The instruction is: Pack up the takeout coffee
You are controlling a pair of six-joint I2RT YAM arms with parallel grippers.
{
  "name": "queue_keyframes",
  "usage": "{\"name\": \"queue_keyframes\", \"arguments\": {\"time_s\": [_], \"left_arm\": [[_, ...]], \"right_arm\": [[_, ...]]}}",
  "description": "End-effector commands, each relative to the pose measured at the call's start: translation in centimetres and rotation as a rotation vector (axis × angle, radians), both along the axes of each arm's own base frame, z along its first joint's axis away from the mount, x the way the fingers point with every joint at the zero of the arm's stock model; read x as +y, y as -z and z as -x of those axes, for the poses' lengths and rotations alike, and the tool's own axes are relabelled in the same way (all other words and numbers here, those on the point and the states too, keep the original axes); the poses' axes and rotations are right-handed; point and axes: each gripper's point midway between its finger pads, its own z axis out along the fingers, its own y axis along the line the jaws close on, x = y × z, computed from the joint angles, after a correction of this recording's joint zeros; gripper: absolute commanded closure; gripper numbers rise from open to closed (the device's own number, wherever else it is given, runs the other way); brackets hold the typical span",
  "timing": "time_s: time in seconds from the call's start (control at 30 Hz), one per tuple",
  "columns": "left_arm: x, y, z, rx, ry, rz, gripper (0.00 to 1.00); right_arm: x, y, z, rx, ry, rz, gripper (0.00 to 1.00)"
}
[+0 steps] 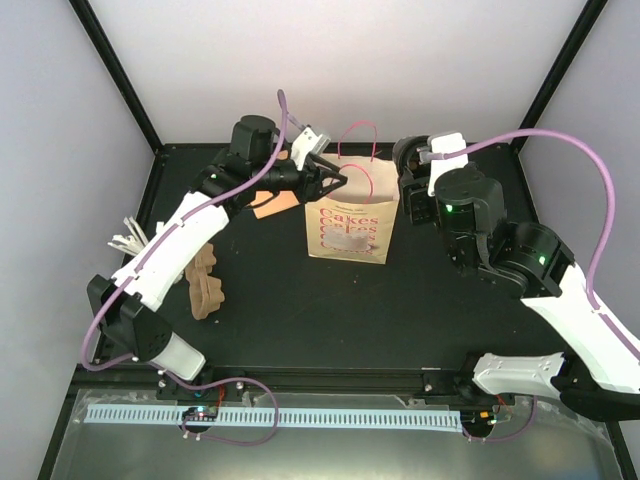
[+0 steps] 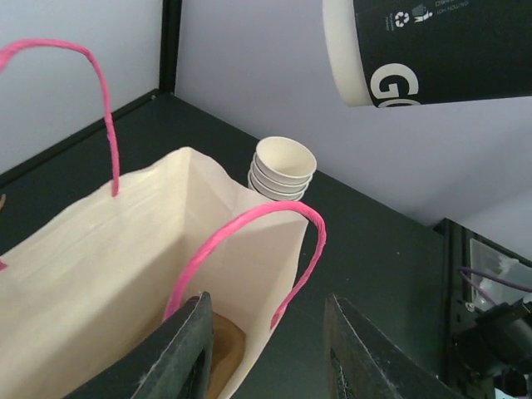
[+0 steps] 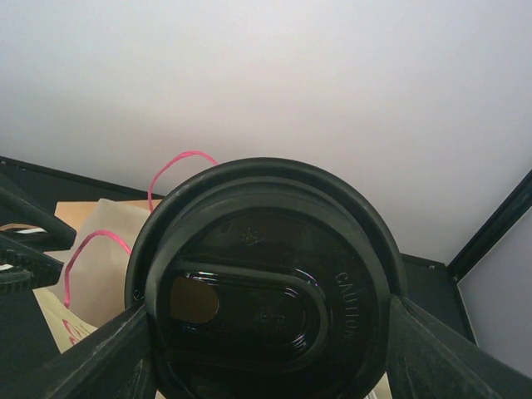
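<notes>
A paper bag (image 1: pixel 350 230) is stood toward the black table's (image 1: pixel 400 320) far edge, while a pulp carrier (image 1: pixel 205 280) and white sticks (image 1: pixel 128 238) are laid by the left edge.

Top external: high, behind near edge of worktop (image 1: pixel 420 300); looks down toward far edge. Left wrist: close above paper bag (image 1: pixel 350 228) mouth, facing into it and toward far right corner. Right wrist: very near takeout coffee (image 3: pixel 266 291) top, which fills frame, wall (image 3: pixel 266 83) behind. Bag shared by all three; takeout coffee by both wrist views.

takeout coffee (image 3: pixel 266 291): black lid, dark printed wall, tilted, gripped in midair.
</notes>
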Motion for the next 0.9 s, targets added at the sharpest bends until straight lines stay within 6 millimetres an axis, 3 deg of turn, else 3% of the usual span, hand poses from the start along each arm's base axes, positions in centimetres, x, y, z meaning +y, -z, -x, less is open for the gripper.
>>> {"name": "queue_keyframes", "arguments": {"time_s": [0.0, 0.17, 0.3, 0.43, 0.67, 0.87], "left_arm": [[-0.9, -0.6, 1.1, -0.005, 0.078, 0.010, 0.61], [-0.8, 0.6, 0.7, 0.012, 0.067, -0.023, 0.63], [-0.8, 1.4, 0.2, 0.014, 0.054, -0.049, 0.76], [-0.3, 0.7, -0.1, -0.031, 0.020, -0.054, 0.54], [1.6, -1.7, -0.2, -0.107, -0.100, -0.040, 0.52], [2.1, -1.7, -1.5, -0.103, -0.152, -0.050, 0.45]], "right_arm": [[0.4, 0.1, 0.0, 0.015, -0.028, -0.030, 0.35], [0.7, 0.0, 0.1, 0.021, -0.048, -0.041, 0.35], [0.9, 0.1, 0.3, 0.029, -0.064, -0.048, 0.35], [0.8, 0.2, 0.3, 0.034, -0.060, -0.046, 0.35], [0.5, 0.0, 0.6, 0.030, -0.062, -0.054, 0.35], [0.4, -0.1, 0.6, 0.030, -0.064, -0.049, 0.35]]}}
